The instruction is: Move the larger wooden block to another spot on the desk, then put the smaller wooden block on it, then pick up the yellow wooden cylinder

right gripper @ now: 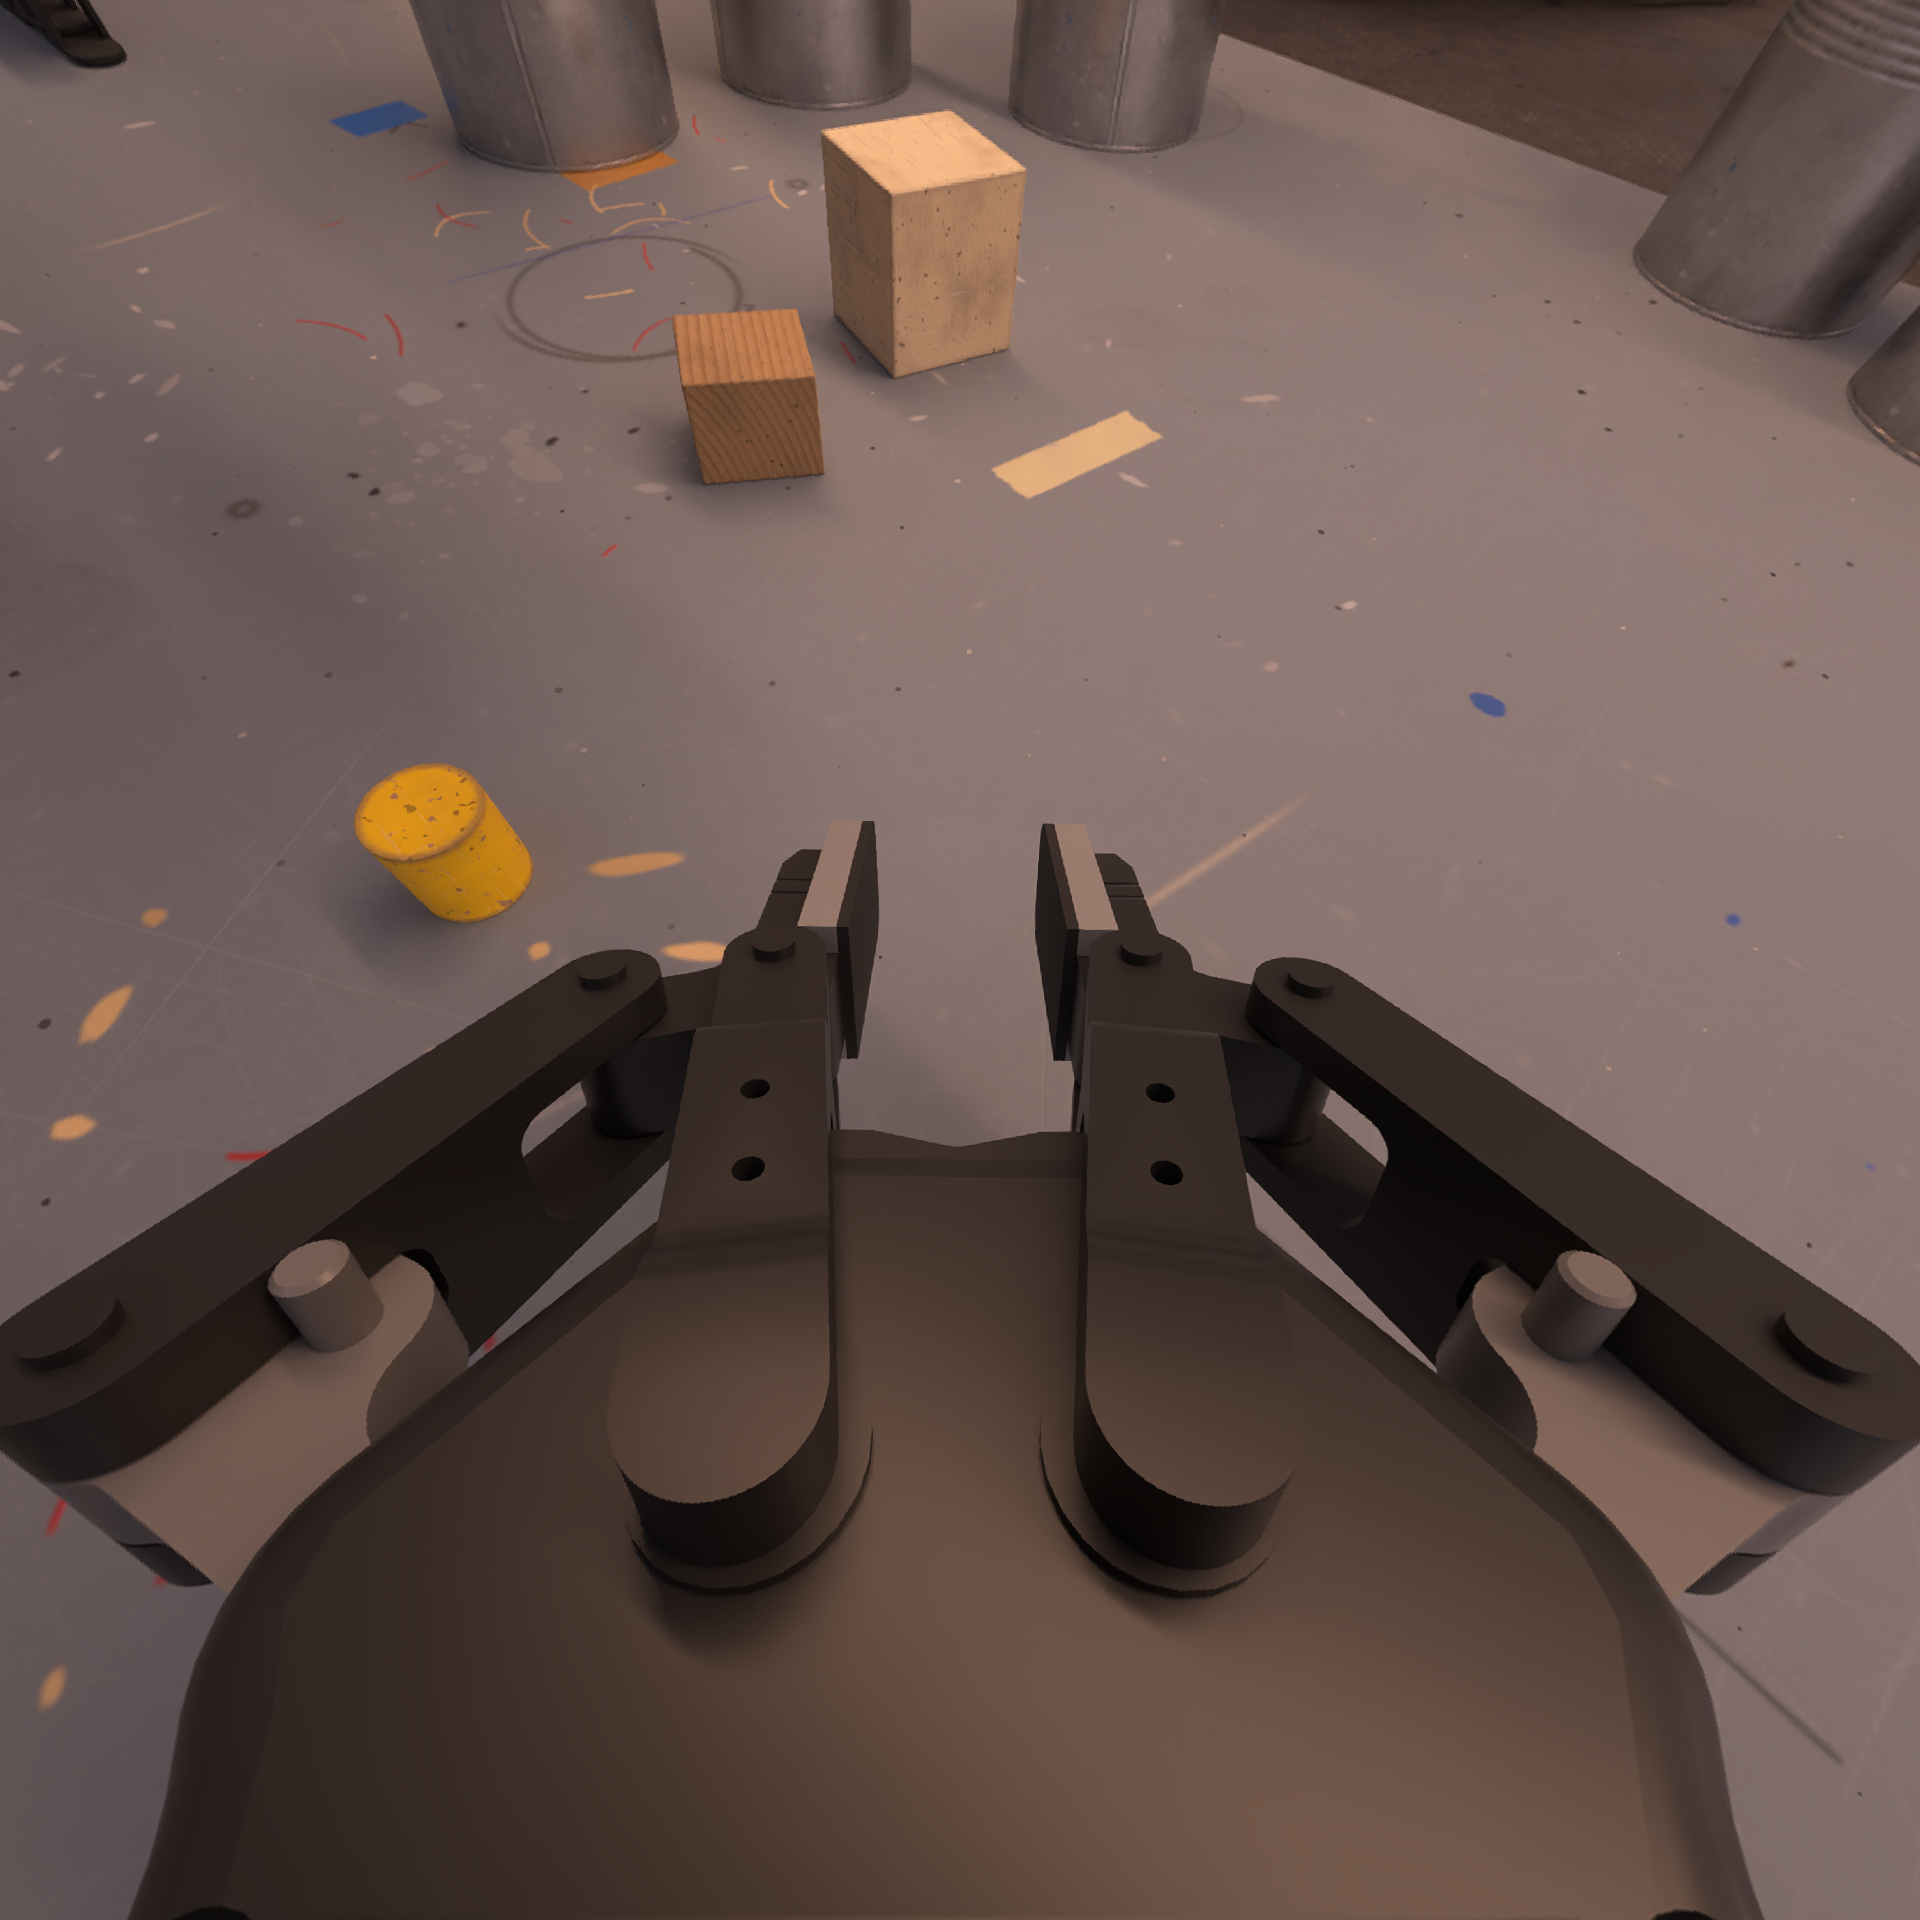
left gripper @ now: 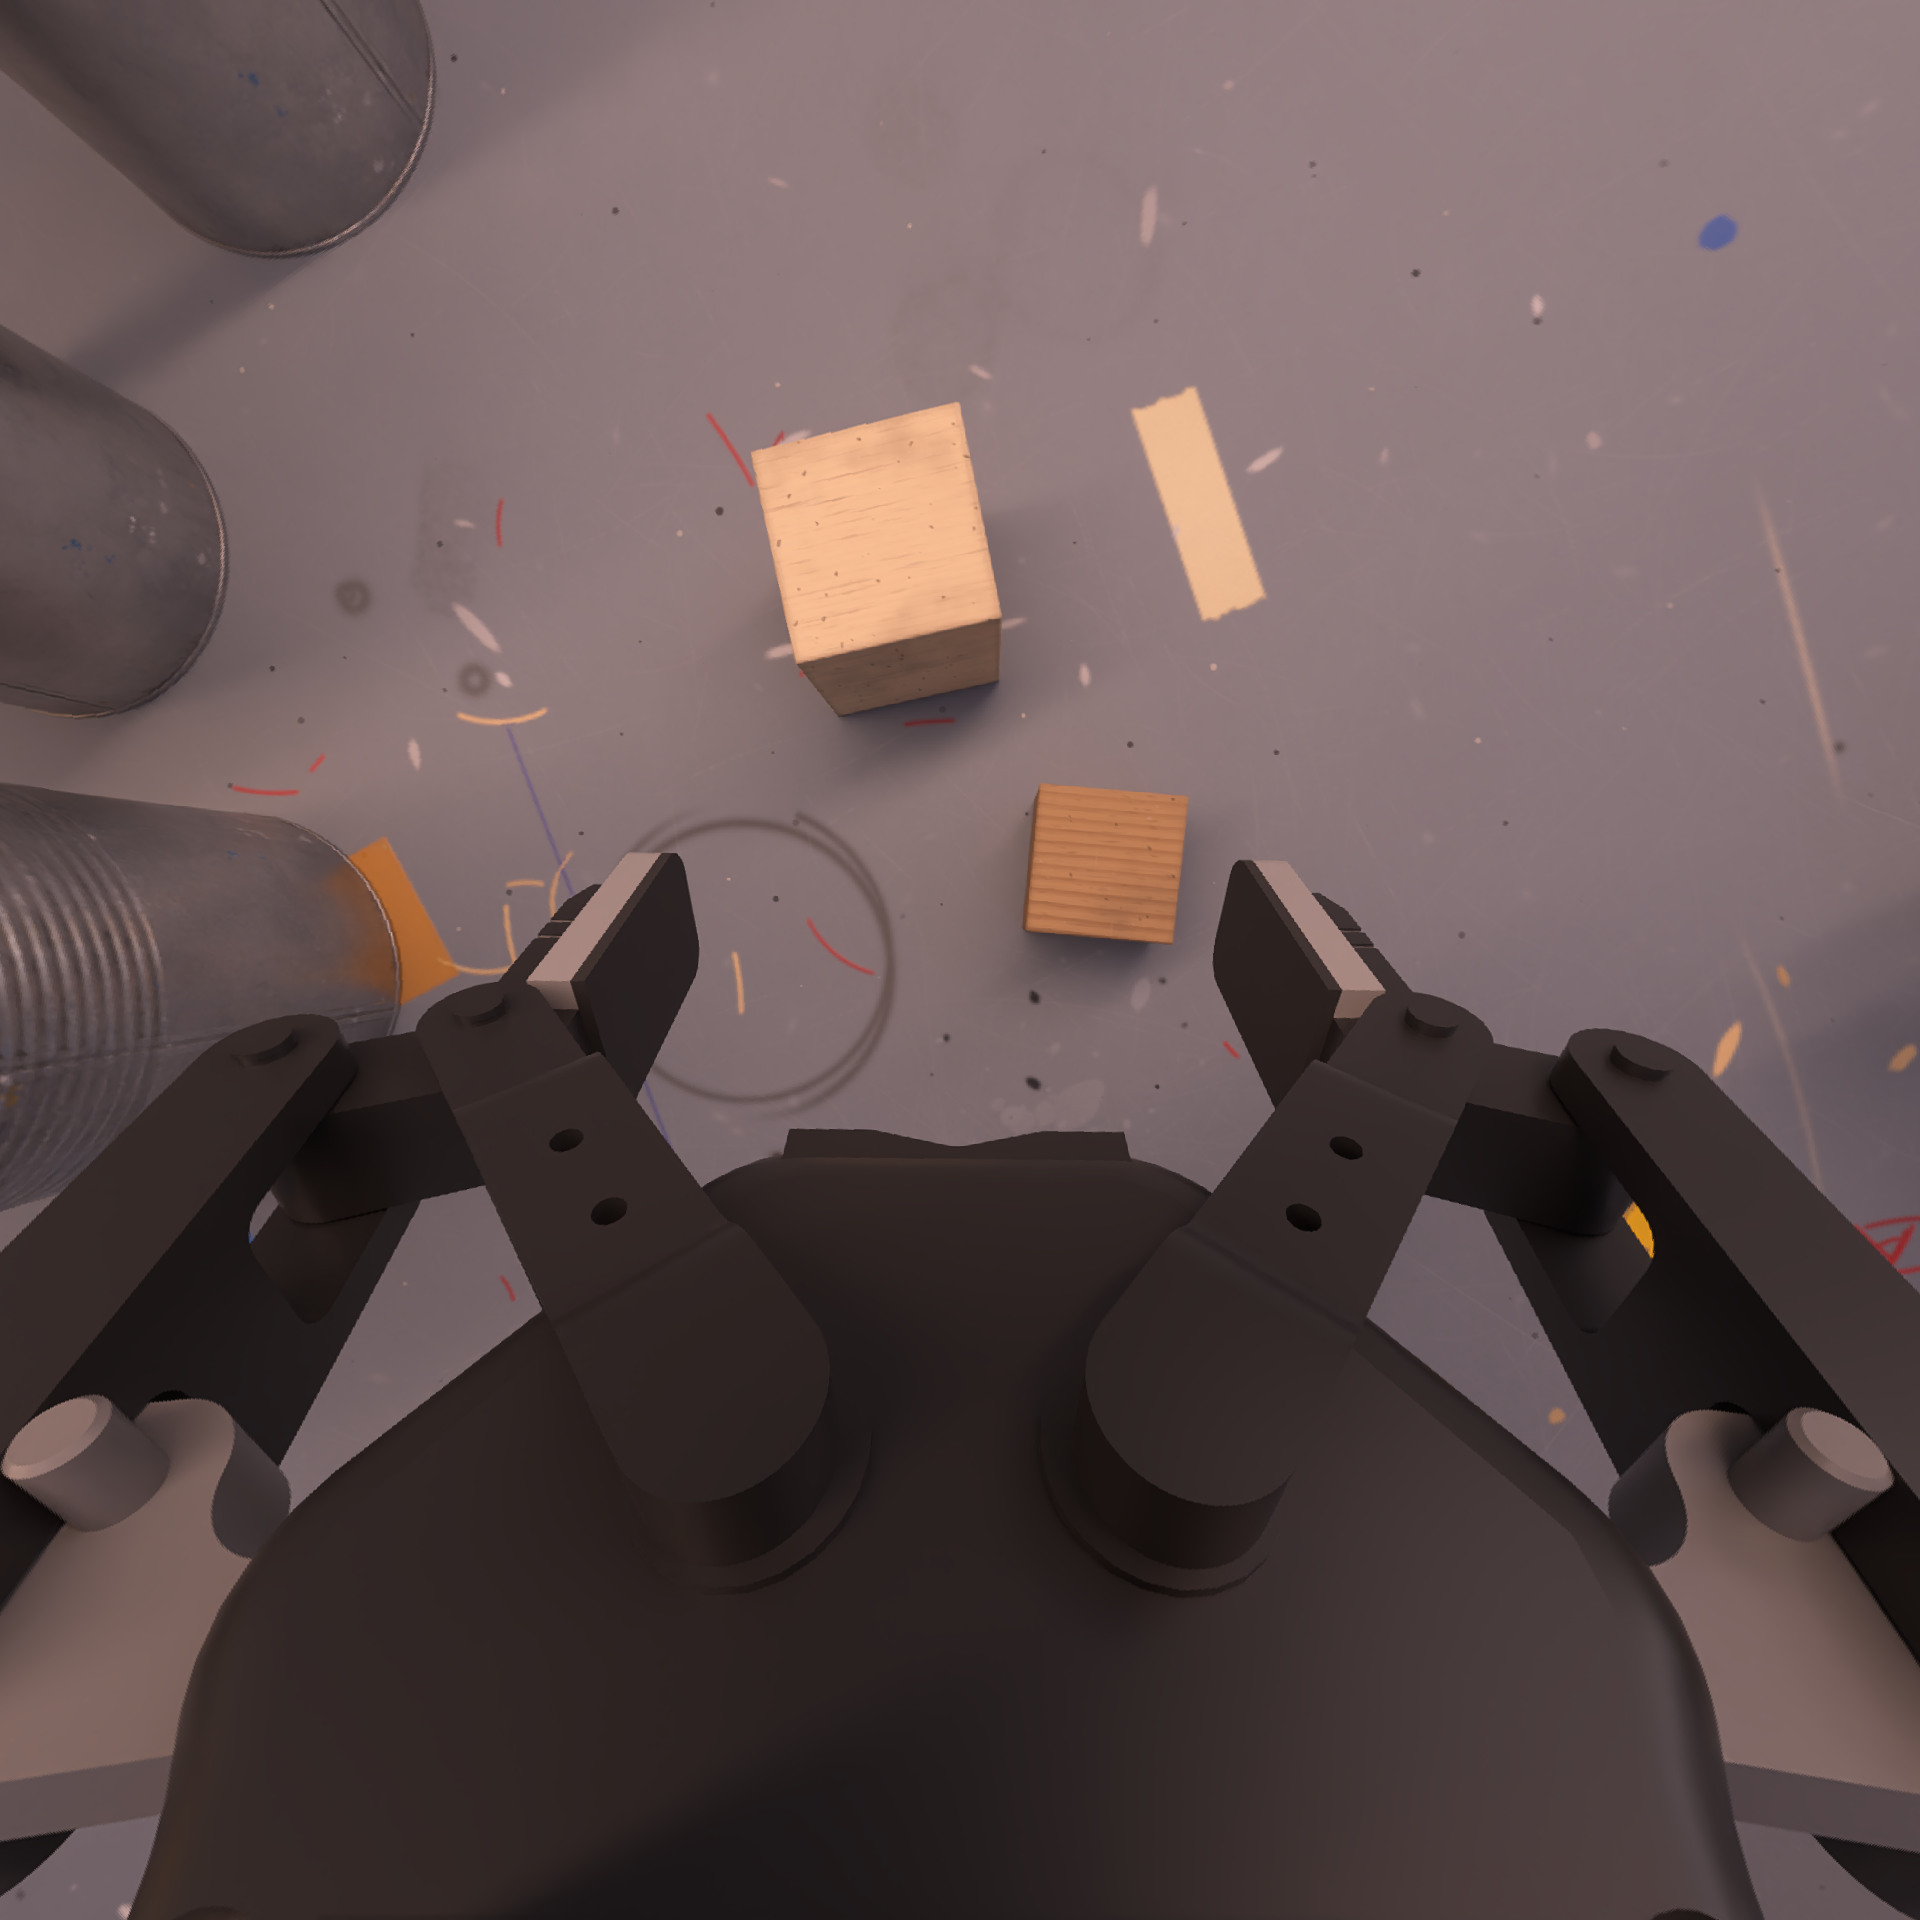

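The larger pale wooden block (left gripper: 878,540) stands upright on the grey desk, also seen in the right wrist view (right gripper: 925,234). The smaller darker wooden block (left gripper: 1107,862) sits apart from it, nearer my left gripper; it also shows in the right wrist view (right gripper: 748,395). My left gripper (left gripper: 956,935) hovers above the desk, wide open and empty, just short of the small block. The yellow wooden cylinder (right gripper: 442,842) stands upright on the desk, left of my right gripper (right gripper: 956,914), which is partly open and empty.
Several metal cans stand along the desk's edge: at the left in the left wrist view (left gripper: 104,520) and across the back (right gripper: 551,83) and right (right gripper: 1787,197) in the right wrist view. A strip of tan tape (right gripper: 1075,454) lies flat by the blocks.
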`<action>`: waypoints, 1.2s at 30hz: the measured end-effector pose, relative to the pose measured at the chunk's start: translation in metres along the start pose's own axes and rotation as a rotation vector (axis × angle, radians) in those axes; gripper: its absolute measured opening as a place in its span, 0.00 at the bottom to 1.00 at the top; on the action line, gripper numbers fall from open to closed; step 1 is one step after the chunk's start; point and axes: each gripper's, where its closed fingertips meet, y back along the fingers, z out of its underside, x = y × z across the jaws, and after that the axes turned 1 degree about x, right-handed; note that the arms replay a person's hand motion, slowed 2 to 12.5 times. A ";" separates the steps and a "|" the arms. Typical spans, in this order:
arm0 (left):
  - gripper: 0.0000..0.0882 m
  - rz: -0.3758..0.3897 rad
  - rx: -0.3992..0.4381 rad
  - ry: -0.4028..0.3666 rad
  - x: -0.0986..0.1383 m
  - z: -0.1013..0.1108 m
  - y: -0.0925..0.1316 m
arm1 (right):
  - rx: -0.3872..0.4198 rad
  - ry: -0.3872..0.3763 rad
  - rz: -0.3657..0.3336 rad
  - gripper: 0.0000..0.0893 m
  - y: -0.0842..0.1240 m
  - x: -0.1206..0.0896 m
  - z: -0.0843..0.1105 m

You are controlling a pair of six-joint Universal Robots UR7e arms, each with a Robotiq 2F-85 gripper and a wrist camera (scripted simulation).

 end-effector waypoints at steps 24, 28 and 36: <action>0.97 -0.107 -0.203 0.094 -0.026 -0.038 -0.031 | -0.003 -0.001 -0.002 0.31 0.000 0.000 0.000; 0.97 -0.123 -0.227 0.108 -0.029 -0.041 -0.036 | 0.000 -0.001 -0.001 0.31 0.000 0.000 0.000; 0.97 -0.145 -0.272 0.131 -0.033 -0.044 -0.045 | 0.005 -0.001 0.001 0.31 0.001 0.000 0.000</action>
